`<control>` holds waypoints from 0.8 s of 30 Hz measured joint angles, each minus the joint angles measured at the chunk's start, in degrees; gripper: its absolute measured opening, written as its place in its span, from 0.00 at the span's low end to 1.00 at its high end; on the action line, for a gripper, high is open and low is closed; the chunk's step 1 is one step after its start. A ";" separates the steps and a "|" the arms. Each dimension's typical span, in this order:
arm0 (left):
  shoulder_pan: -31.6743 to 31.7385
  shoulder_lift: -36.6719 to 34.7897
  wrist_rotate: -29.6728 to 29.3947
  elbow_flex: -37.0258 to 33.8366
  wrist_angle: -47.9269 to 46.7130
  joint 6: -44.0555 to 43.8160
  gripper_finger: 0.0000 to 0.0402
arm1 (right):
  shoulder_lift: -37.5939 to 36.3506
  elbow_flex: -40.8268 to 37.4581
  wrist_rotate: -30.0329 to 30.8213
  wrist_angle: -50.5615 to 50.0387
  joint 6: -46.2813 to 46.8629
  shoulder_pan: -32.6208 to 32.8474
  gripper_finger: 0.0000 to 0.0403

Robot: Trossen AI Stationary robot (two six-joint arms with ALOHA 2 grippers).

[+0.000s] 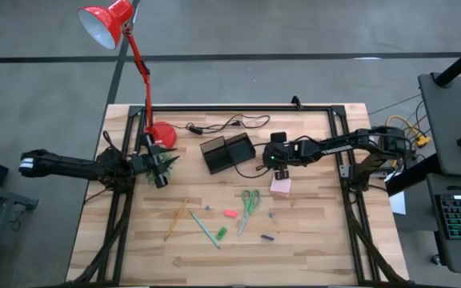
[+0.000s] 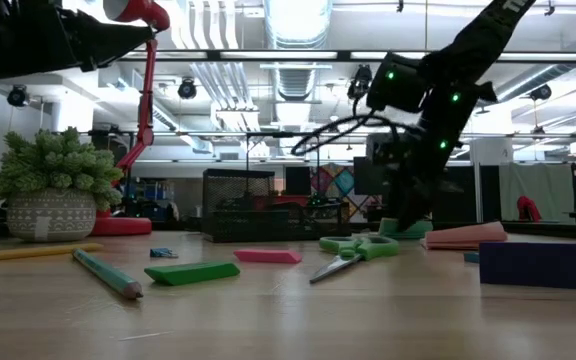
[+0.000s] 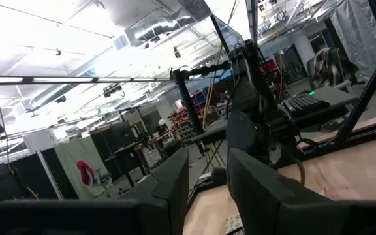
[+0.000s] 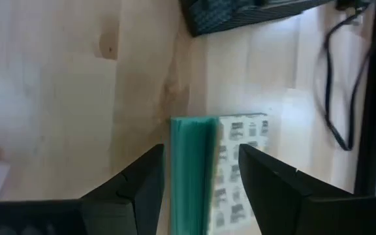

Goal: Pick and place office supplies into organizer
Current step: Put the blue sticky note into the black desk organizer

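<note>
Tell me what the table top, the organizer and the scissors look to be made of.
Table top: pale wood planks, matte, with visible grain and seams. Organizer: black, dull finish, probably plastic or mesh metal; too small to tell. Scissors: green handles that look like smooth plastic, and grey blades that look like metal in the low view.

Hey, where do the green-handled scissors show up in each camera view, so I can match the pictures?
High view: the scissors lie right of centre on the table, blades toward the near edge.
Low view: the scissors are mid-picture, flat on the wood.
Left wrist view: not in it.
Right wrist view: not in it.
Shared landmark: the red lamp, standing at the table's far left, shows at the left of the low view.
</note>
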 joint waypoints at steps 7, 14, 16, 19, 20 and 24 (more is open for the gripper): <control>0.00 -0.25 0.00 -0.04 -0.04 -0.01 0.24 | 4.30 1.02 0.93 1.57 0.27 -0.04 0.46; 0.00 -0.11 0.00 -0.20 -0.04 -0.01 0.24 | 2.84 0.94 0.41 0.91 1.85 -0.14 0.46; 0.00 -0.11 0.00 -0.20 -0.01 -0.01 0.24 | 2.27 0.90 0.39 0.67 1.43 -0.28 0.46; 0.00 -0.16 0.00 -0.20 -0.04 -0.01 0.24 | 2.10 0.92 0.42 0.68 1.40 -0.69 0.46; 0.00 -0.13 0.00 -0.20 -0.03 -0.01 0.24 | 2.11 0.91 0.39 0.35 1.40 -0.81 0.46; 0.00 -0.02 0.00 -0.17 -0.06 -0.01 0.24 | 2.11 0.92 0.44 0.17 1.45 -1.35 0.46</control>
